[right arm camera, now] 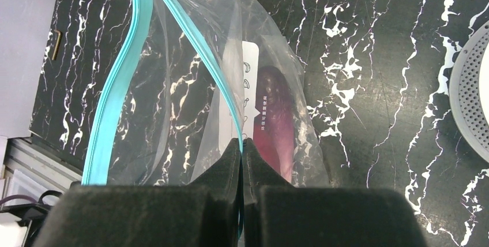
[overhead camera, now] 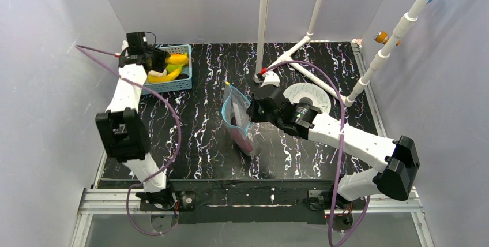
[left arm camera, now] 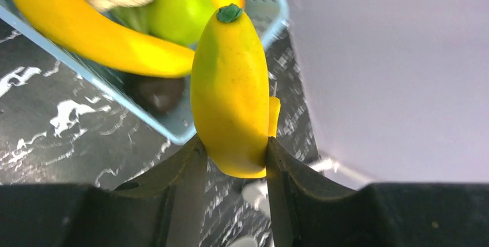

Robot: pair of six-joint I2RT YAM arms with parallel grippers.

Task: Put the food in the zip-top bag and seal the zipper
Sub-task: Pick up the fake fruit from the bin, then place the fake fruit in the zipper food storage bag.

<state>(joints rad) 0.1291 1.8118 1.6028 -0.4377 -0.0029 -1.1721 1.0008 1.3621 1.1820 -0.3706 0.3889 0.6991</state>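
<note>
Top external: zip-top bag (overhead camera: 236, 121), one, standing open mid-worktop (overhead camera: 196, 137); your right jaws at its rim. Your left jaws over the blue basket (overhead camera: 170, 86), far left corner.

Left wrist: jaws clamped on a yellow toy fruit (left arm camera: 230, 91), green-tipped, above the basket's corner; banana (left arm camera: 86, 27) and green piece (left arm camera: 179, 7) inside the basket.

Right wrist: jaws pinched tight on the bag's teal zipper (right arm camera: 115, 91); purple eggplant (right arm camera: 277, 114) inside the bag.

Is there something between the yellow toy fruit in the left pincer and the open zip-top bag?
Nothing visible does. From the yellow toy fruit in the left pincer, only dark table stretches to the zip-top bag, whose mouth the right pincer holds open by one lip.
</note>
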